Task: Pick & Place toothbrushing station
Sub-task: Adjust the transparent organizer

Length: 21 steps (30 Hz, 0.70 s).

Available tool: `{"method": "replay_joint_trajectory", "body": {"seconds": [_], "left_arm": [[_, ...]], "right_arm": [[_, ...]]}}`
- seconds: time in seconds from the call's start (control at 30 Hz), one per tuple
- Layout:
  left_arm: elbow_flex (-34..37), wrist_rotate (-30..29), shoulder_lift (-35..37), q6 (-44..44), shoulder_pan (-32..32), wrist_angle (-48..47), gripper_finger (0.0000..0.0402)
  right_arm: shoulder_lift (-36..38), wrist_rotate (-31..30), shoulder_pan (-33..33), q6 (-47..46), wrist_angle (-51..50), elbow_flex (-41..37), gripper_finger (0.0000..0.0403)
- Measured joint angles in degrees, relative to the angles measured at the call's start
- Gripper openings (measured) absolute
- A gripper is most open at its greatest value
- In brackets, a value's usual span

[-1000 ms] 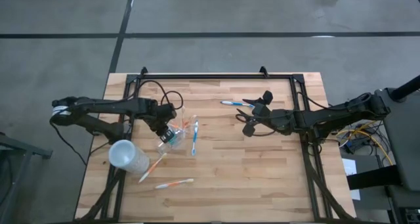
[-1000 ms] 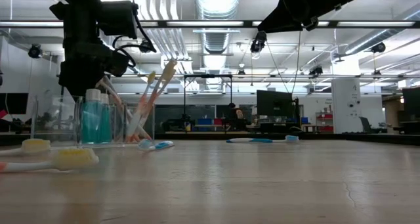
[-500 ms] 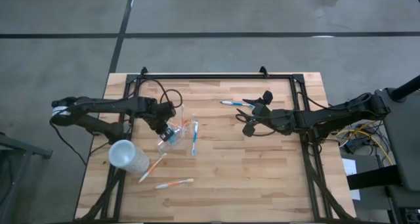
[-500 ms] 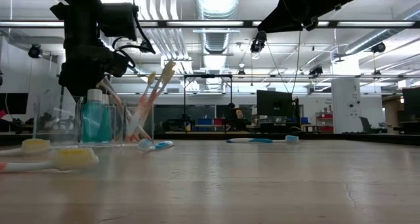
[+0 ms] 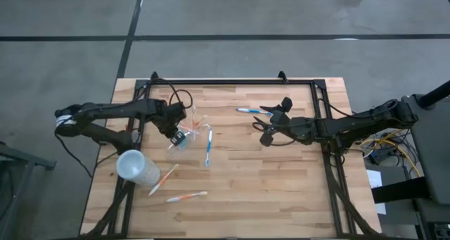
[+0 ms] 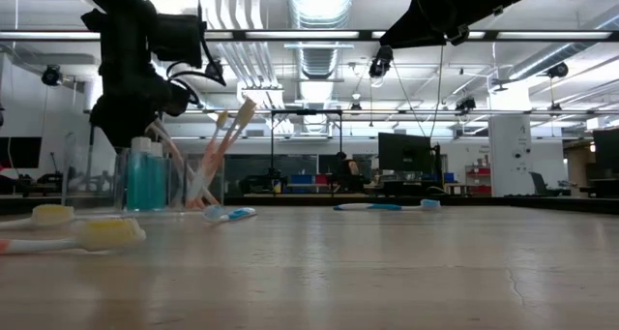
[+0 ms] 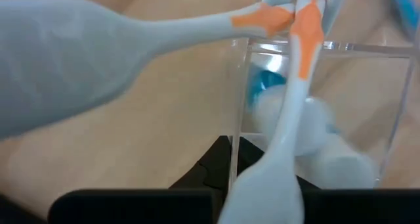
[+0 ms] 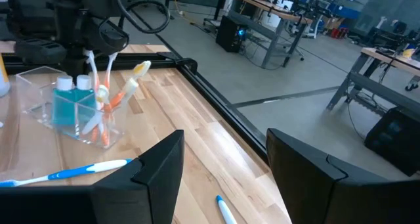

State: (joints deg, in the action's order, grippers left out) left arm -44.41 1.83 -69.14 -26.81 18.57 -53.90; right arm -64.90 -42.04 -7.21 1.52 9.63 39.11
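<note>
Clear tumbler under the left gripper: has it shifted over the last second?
Yes. In the high view the clear tumbler, held by the left gripper, has moved toward the table's far edge, away from the frosted cup.

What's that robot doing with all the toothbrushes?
The left gripper is shut on the rim of a clear tumbler that holds a few toothbrushes and two small bottles of blue-green liquid. More brushes lie loose on the table: a blue one beside the tumbler, two orange ones near a frosted cup, and another blue one by the right gripper, which waits open and empty.
</note>
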Motion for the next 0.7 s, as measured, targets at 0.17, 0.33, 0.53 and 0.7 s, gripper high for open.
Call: {"method": "replay_joint_trajectory", "body": {"seconds": [0.17, 0.33, 0.53, 0.7], "left_arm": [[-2.4, -3.2, -0.1, 2.4, 2.9, -3.0, 0.0020], [-3.0, -3.7, -0.3, 5.5, 6.2, -3.3, 0.0022], [-3.2, -3.5, -2.5, 8.3, 8.8, -3.0, 0.0019], [-3.2, -2.9, -4.1, 10.3, 9.5, -0.9, 0.0021]], "right_arm": [[0.0, 0.0, 0.0, 0.0, 0.0, 0.0, 0.0210], [0.0, 0.0, 0.0, 0.0, 0.0, 0.0, 0.0210], [0.0, 0.0, 0.0, 0.0, 0.0, 0.0, 0.0210], [0.0, 0.0, 0.0, 0.0, 0.0, 0.0, 0.0210]]}}
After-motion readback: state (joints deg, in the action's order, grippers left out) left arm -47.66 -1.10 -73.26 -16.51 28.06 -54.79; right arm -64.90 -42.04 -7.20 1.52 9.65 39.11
